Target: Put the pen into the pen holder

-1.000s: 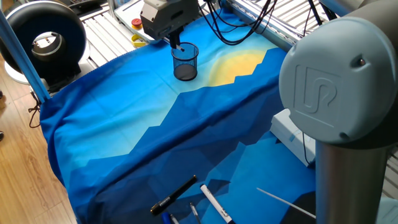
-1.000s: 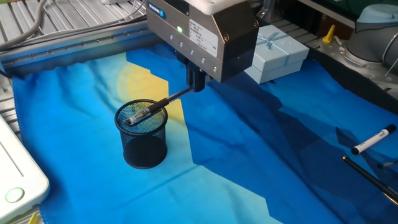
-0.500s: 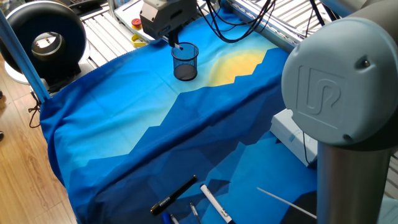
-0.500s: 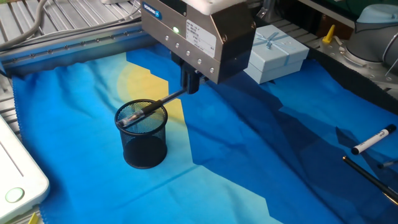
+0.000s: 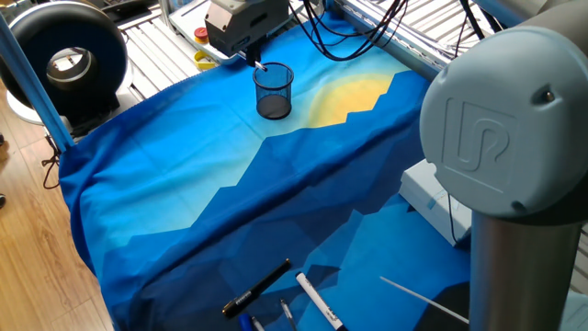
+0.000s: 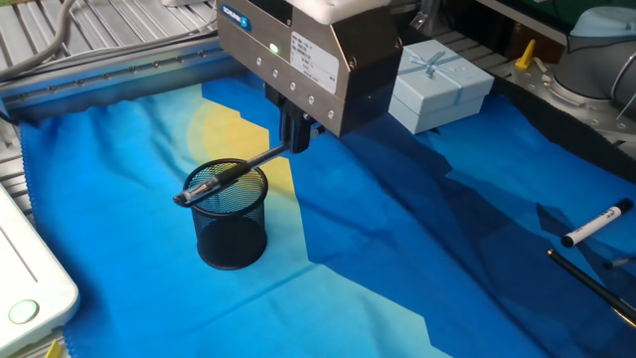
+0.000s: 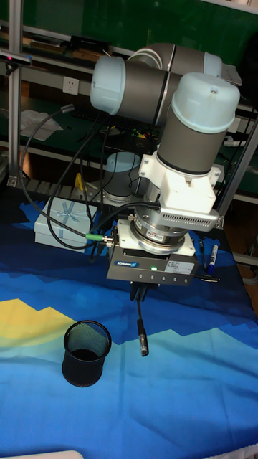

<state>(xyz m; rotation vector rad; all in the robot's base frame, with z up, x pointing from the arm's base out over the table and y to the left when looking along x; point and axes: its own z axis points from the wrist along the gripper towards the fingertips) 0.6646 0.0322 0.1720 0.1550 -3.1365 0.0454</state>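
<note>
My gripper (image 6: 295, 139) is shut on the top end of the pen (image 6: 224, 177), a slim dark pen, silvery near its lower end. The pen slants down and left from the fingers, and its lower end hangs in the air beside the pen holder (image 6: 231, 224), a black mesh cup. In the tall fixed view the pen (image 7: 141, 326) hangs from the gripper (image 7: 141, 292) just right of the pen holder (image 7: 86, 353), tip near rim height. In one fixed view the gripper (image 5: 252, 59) is just behind and left of the pen holder (image 5: 274, 90).
A pale blue gift box (image 6: 440, 80) sits behind the gripper. A black marker (image 5: 257, 287) and a white marker (image 5: 319, 302) lie at the cloth's near edge. A white box (image 6: 25, 288) stands at the left. A black round device (image 5: 69, 60) is off the table.
The gripper has slid left with the pen in the other fixed view. The pen's tip has moved there from in front of the cup's rim to just past its left edge.
</note>
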